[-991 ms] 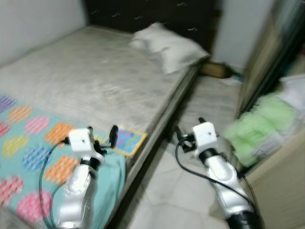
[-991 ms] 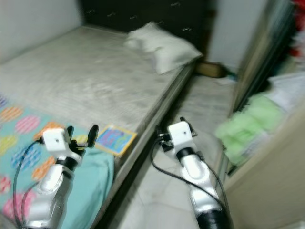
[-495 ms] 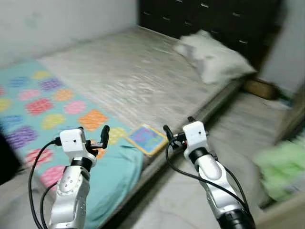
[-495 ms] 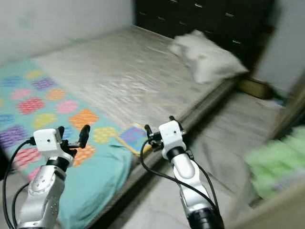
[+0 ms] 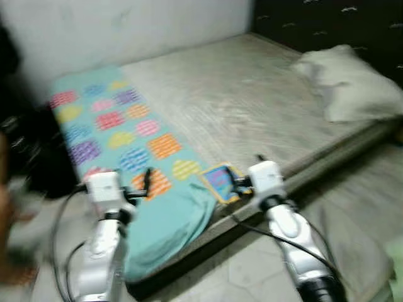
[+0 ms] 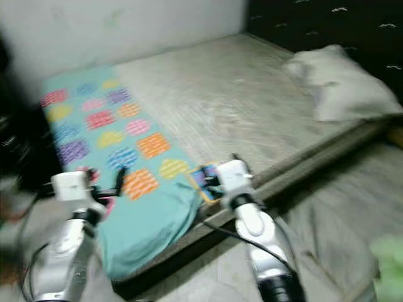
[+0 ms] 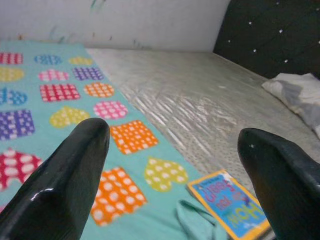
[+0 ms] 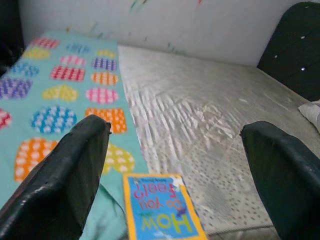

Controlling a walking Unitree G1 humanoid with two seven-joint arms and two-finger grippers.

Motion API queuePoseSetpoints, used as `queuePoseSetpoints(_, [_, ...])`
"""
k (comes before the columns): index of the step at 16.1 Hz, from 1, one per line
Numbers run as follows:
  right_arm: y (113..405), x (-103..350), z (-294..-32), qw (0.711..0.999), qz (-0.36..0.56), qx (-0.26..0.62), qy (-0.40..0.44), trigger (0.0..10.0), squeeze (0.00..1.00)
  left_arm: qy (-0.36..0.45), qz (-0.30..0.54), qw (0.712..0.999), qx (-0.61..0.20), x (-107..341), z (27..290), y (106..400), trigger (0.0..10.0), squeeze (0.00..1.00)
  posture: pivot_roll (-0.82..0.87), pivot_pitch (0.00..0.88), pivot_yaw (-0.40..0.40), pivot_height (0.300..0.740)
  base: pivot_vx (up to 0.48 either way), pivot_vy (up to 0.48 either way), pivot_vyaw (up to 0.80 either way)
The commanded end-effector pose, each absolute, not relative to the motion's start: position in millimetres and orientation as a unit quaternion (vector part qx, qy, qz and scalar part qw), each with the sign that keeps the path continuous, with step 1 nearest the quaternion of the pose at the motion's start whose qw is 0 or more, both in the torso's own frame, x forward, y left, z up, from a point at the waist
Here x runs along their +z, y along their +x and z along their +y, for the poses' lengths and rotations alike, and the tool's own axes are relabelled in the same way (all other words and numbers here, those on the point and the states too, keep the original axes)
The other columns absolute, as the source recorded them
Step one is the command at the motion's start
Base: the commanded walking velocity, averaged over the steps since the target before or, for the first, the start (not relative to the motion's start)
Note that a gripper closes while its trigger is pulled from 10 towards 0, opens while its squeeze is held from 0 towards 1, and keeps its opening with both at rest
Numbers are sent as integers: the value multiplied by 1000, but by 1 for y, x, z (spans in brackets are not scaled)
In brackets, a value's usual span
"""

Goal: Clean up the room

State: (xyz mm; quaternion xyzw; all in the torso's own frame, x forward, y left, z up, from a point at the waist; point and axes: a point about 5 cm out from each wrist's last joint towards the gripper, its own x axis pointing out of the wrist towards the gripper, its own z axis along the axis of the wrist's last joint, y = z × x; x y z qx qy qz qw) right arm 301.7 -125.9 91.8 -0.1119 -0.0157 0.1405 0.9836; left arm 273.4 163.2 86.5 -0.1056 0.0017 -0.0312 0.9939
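A bare grey mattress [image 5: 252,94] lies ahead, with a teal blanket [image 5: 126,135] of coloured hearts spread over its near end and hanging off the edge. A yellow-bordered blue book [image 5: 219,182] lies on the mattress edge beside the blanket's folded corner, and shows again as the book [image 8: 157,205] beyond and below my right gripper's fingers. My left gripper [image 5: 143,185] hovers open over the blanket's hanging part. My right gripper [image 5: 238,182] is open too, short of the book and above it. A white pillow [image 5: 349,91] rests at the bed's head.
A dark tufted headboard [image 5: 327,19] and a white wall [image 5: 126,25] bound the bed. Dark blurred things [image 5: 25,151] stand left of the bed's foot. A grey sheet [image 5: 365,201] covers the floor on the right, near something green [image 6: 387,251].
The camera has swung left: the wardrobe with green cloth has almost left the picture, and the bed's foot and the dark things on the left came in. Both grippers stay open.
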Motion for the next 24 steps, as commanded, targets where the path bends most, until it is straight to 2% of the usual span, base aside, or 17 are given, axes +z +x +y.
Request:
queuePoseSetpoints(1, [303, 94, -117, 983, -20, 152, -104, 10000, 0, -94, -1, 995, -22, 88, 171, 274, 10000, 0, -107, 50, -34, 740, 0, 0, 800])
queuePoseSetpoints(13, [304, 86, -116, 982, -11, 154, -105, 10000, 0, -86, 18, 996, -5, 81, 175, 272, 10000, 0, -84, 22, -38, 740, 0, 0, 721])
queuePoseSetpoints(18, [298, 81, -111, 985, -10, 153, -82, 10000, 0, -93, 16, 995, -25, 79, 169, 266, 10000, 0, -83, 27, -27, 740, 0, 0, 0])
queuePoseSetpoints(24, [295, 81, -117, 989, -12, 131, -66, 10000, 0, -100, 13, 994, -43, 83, 162, 271, 10000, 0, -109, 42, -1, 740, 279, 0, -166])
